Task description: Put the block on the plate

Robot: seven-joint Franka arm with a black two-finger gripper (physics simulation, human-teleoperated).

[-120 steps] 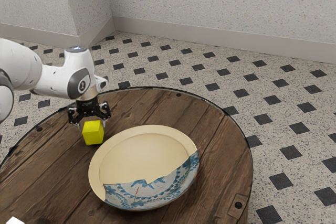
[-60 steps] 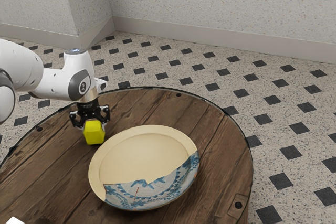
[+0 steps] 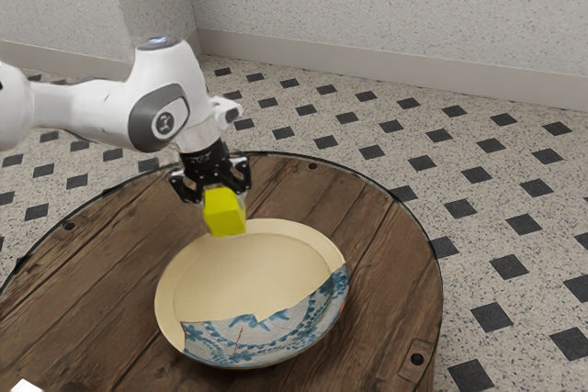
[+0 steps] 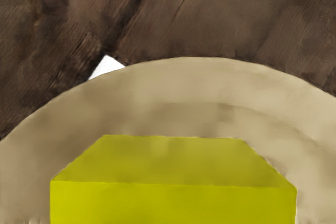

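Exterior view: my arm (image 3: 163, 103) comes in from this view's left, and my gripper (image 3: 220, 197) is clenched around the yellow block (image 3: 225, 216), one finger on either side of it. I have the block held up, a little tilted, at the far left part of the plate (image 3: 243, 273). It seems to hang just above the plate, though from this angle I can't be sure how much air is under it. The plate lies on the round wooden table (image 3: 92, 268), plain cream over its far part, with a blue and white pattern across its near part and up its right side. Behind the table I see the speckled floor (image 3: 432, 144) with its dark squares, and the pale wall (image 3: 395, 6) on the far side

In my wrist view the block is large and close under the hand, with the plate's cream rim curving around beyond it. Past that rim, on the table, a corner of some white thing (image 4: 106, 68) pokes out, too little of it for me to name
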